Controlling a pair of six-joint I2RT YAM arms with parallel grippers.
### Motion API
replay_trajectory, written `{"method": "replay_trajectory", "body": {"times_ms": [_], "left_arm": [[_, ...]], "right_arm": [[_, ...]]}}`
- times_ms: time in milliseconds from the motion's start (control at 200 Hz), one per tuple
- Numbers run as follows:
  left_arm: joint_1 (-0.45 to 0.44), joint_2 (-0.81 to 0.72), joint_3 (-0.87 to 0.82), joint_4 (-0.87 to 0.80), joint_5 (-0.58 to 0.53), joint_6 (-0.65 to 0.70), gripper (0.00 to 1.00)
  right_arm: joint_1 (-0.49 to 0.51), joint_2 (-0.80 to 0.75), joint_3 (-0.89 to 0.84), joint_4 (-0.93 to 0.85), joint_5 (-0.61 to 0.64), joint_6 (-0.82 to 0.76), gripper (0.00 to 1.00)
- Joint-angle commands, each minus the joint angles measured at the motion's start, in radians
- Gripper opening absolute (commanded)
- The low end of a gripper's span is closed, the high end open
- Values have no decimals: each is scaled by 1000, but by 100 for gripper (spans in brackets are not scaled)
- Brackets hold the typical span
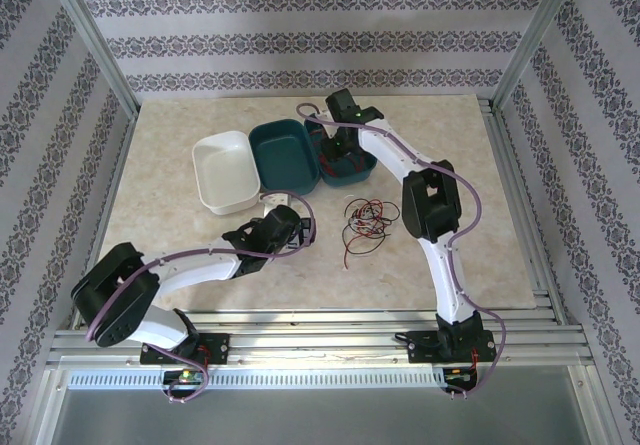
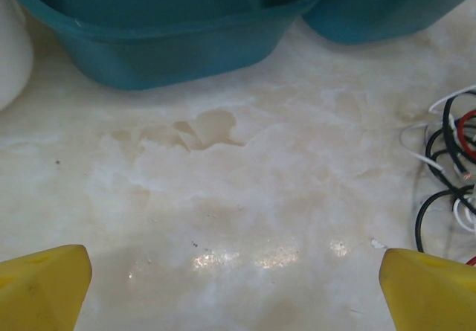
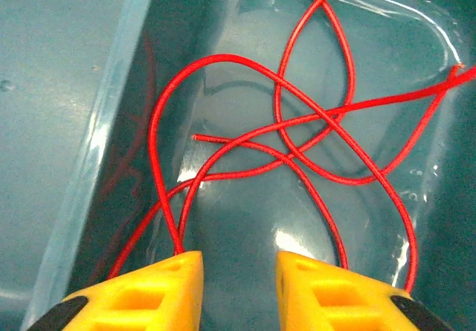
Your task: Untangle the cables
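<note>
A loose bundle of thin red, black and white cables (image 1: 364,221) lies on the table right of centre. Its left edge shows at the right of the left wrist view as the same cables (image 2: 448,152). Red cables lie apart in loops on the floor of the right teal bin (image 3: 111,123). My right gripper (image 3: 238,279) hangs inside that bin just above the red cables, its jaws apart with nothing between them. The cables' strands run under both fingertips. My left gripper (image 2: 234,286) is wide open and low over bare table, left of the bundle.
A white bin (image 1: 225,170) and a teal bin (image 1: 288,155) stand side by side at the back. The second teal bin (image 1: 362,172) is partly covered by my right arm. From the left wrist, both teal bins (image 2: 186,41) stand just ahead.
</note>
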Motion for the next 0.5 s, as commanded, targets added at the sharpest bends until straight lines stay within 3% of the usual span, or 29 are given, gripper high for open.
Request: {"method": "replay_trajectory", "body": {"times_ms": [0,160,495], "left_arm": [[-1,-54,-6,-29,-60,-21,99],[3,-85,-24,-1,-58,-10,99],[2,-8,53,89,92,126,99]], "right_arm": [[14,-113,-33,33,5,32,33],[16,-219,-123,65,11,82,35],[-12,-537,-492,116,44,302,54]]}}
